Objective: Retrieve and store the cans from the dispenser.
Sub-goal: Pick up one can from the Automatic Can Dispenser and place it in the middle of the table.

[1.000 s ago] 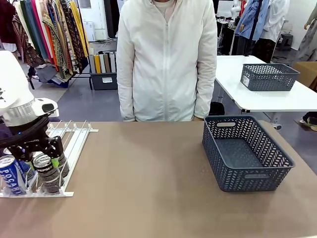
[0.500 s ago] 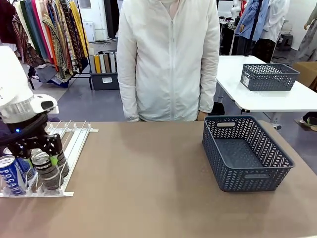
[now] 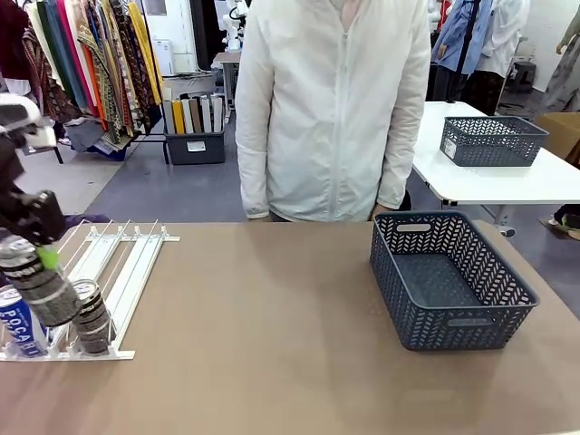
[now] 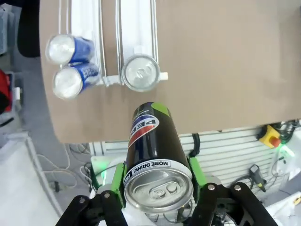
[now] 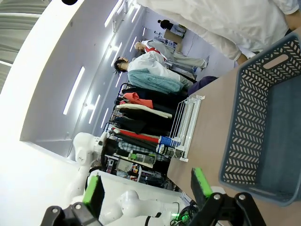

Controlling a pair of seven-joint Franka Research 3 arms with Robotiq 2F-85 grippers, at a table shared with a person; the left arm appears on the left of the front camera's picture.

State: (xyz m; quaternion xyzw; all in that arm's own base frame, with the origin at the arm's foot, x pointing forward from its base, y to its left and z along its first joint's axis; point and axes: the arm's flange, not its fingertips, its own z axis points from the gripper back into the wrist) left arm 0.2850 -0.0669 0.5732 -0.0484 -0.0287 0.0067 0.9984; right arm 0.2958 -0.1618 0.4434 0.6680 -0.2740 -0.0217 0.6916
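My left gripper [image 3: 33,261] is shut on a black Pepsi can [image 3: 43,288], holding it tilted in the air above the low end of the white dispenser [image 3: 136,258]. In the left wrist view the can [image 4: 154,155] sits between the green pads of that gripper [image 4: 157,184]. A second black can [image 3: 91,328] stands at the rack's low end, with a blue Pocari can [image 3: 20,331] to its left. From above I see that black can's top [image 4: 140,73] and two Pocari cans [image 4: 70,81]. My right gripper [image 5: 146,188] is open and holds nothing.
The dark grey lattice basket [image 3: 471,322] stands on the right of the brown table, seen up close as a basket [image 5: 244,113] by the right wrist. A person in a white jacket [image 3: 331,109] stands at the far edge. A white table with another basket [image 3: 492,140] is behind.
My left gripper has lifted the black Pepsi can up and to the left out of the dispenser. The other black can now stands at the low end. The person has shifted right.
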